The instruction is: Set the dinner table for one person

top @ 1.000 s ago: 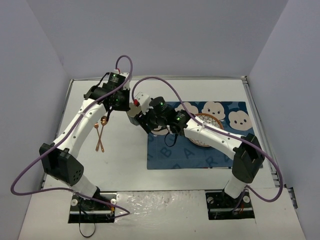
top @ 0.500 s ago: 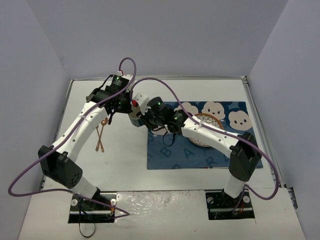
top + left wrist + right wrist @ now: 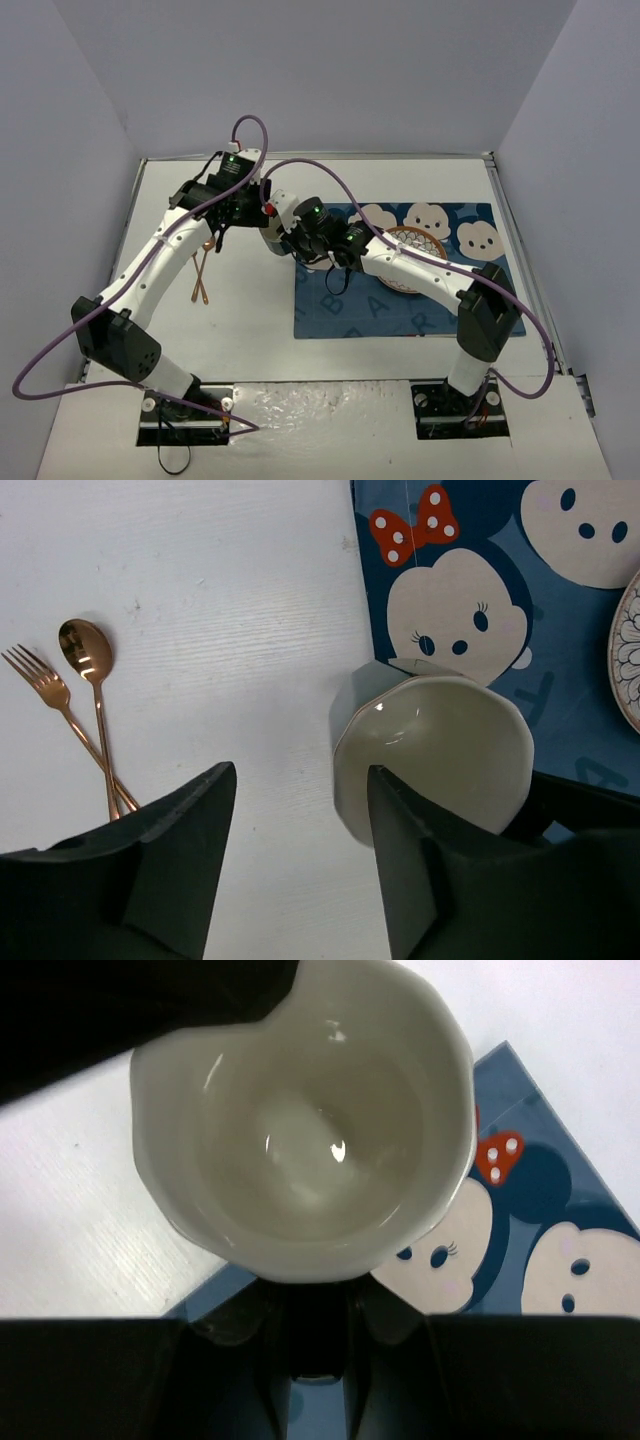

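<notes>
dinner table (image 3: 200, 600) under left jaws, bowl (image 3: 440, 750) in right jaws

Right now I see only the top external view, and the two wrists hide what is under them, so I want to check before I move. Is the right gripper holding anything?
Observer: Yes. The right wrist view shows the right gripper clamped on the near rim of an empty cream bowl.
Operator: Is the left gripper on the bowl too?
Observer: No. The left wrist view shows the left gripper open above the bowl, holding nothing.
</notes>
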You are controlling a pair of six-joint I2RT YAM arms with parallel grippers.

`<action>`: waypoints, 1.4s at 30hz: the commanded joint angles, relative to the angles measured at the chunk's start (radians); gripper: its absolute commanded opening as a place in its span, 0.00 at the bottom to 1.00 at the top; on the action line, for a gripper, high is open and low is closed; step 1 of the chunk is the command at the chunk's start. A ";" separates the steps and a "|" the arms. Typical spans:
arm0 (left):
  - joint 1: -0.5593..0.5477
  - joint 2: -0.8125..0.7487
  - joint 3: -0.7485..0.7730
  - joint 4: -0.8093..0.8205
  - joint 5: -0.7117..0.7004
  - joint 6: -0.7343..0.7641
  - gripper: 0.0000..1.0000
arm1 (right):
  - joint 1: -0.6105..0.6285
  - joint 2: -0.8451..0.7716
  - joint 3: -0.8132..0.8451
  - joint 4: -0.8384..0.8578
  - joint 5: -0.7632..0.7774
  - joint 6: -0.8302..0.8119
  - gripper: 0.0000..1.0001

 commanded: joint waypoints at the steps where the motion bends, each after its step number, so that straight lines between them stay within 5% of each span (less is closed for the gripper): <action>1: 0.013 -0.085 0.031 0.054 -0.028 -0.023 0.53 | -0.008 -0.060 -0.006 0.080 0.054 0.000 0.00; 4: 0.053 -0.127 0.009 0.077 -0.025 -0.037 0.76 | -0.020 -0.091 -0.046 0.092 0.069 0.001 0.00; 11: 0.152 -0.239 -0.097 0.124 -0.015 -0.047 0.95 | -0.129 -0.186 -0.147 0.097 0.070 0.010 0.00; 20: 0.253 -0.369 -0.388 0.220 0.013 -0.026 0.97 | -0.576 -0.342 -0.257 0.131 -0.061 -0.046 0.00; 27: 0.253 -0.378 -0.469 0.235 0.025 -0.009 0.97 | -0.919 -0.320 -0.225 0.135 -0.100 -0.073 0.00; 42: 0.253 -0.395 -0.479 0.207 -0.062 0.017 0.97 | -1.144 -0.063 -0.117 0.273 -0.131 -0.105 0.00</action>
